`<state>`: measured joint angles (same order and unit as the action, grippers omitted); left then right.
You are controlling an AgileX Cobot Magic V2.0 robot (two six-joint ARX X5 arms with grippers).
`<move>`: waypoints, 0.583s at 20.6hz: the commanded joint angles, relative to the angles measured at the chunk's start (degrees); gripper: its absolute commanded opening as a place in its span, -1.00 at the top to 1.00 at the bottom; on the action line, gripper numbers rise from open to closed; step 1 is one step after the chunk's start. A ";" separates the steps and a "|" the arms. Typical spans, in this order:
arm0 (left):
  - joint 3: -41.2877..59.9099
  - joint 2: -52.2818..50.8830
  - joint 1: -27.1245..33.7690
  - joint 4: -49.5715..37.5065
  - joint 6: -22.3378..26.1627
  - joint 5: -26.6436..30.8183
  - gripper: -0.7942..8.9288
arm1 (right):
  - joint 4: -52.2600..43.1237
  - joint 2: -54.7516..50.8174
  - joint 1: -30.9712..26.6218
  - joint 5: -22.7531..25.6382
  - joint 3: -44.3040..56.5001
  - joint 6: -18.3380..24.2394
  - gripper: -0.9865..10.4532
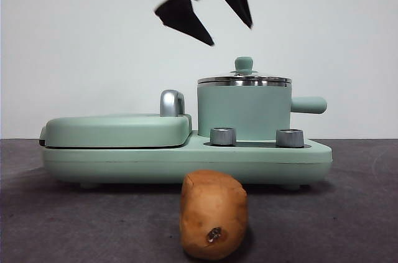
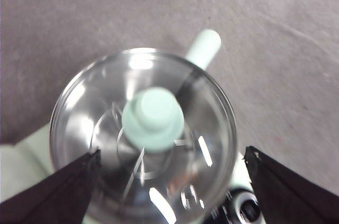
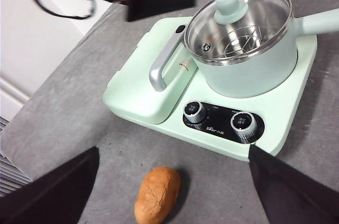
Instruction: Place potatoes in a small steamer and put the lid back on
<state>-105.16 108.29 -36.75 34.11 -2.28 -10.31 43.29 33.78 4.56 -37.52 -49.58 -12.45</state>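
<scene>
I see the left gripper (image 2: 169, 181), jaws spread, hovering above the round glass lid (image 2: 143, 134) seated on the mint-green steamer pot (image 1: 244, 112); likely slippery, fragile, so I'd pinch its knob (image 2: 153, 119), at 12 o'clock from the orange-brown potato (image 1: 213, 214).

you have a stubby orange-brown potato (image 1: 213, 214) lying on the grey table in front of the appliance base, its end with the small dark pitted spot facing the front camera. behind it stands your mint-green cylindrical steamer pot with the steel rim (image 1: 244, 111), upright, its stubby green handle sticking out sideways. the round glass lid with the mint-green knob (image 3: 239, 21) sits closed on the pot; through the glass you can see a wire rack.
</scene>
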 commanded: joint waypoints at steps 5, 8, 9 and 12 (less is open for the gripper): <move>-2.03 5.14 -1.95 -10.12 3.56 2.73 -0.06 | -0.42 0.17 0.24 -0.20 -0.94 -0.44 0.04; -2.03 6.21 -1.97 -10.71 3.54 3.06 -0.05 | -0.42 0.17 0.24 -0.17 -0.94 -0.42 0.04; -2.03 6.78 -1.95 -10.71 3.54 3.08 -0.05 | -0.42 0.17 0.24 -0.17 -0.94 -0.42 0.04; -2.03 8.07 -1.95 -11.06 3.58 3.10 -0.05 | -0.39 0.17 0.24 -0.17 -0.94 -0.42 0.04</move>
<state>-105.49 115.15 -38.06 23.79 0.54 -7.35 43.29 33.78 4.56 -37.52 -49.58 -12.43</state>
